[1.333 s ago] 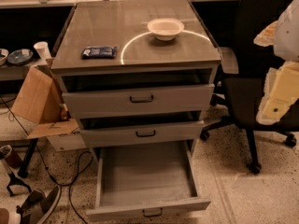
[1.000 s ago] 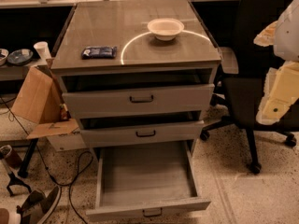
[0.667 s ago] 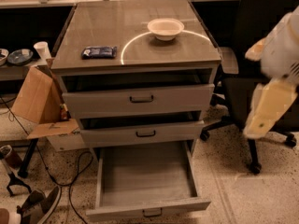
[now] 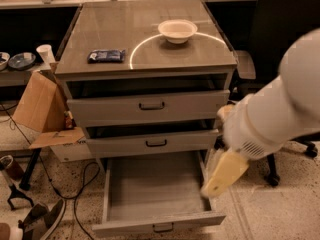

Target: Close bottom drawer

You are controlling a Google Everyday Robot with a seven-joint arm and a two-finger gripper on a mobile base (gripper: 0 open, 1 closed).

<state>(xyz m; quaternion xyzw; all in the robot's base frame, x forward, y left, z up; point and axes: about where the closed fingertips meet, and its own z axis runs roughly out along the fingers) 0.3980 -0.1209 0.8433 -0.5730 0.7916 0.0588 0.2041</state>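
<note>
The bottom drawer is the lowest of three grey cabinet drawers. It is pulled far out, and its plain grey inside is bare. Its short front panel with a small dark bar handle lies near the lower edge of the view. My white arm reaches in from the right. My cream-coloured gripper points down and left, over the right side wall of the open bottom drawer, nearer its front. The middle drawer and the top drawer each stand slightly ajar.
A white bowl and a dark blue packet lie on the cabinet top. An open cardboard box stands to the left. Cables run over the floor. A black office chair stands behind my arm at right.
My arm has swung in from the right edge, leftward and down, and now covers the cabinet's right side with the gripper over the bottom drawer's right wall. The drawers have not moved.
</note>
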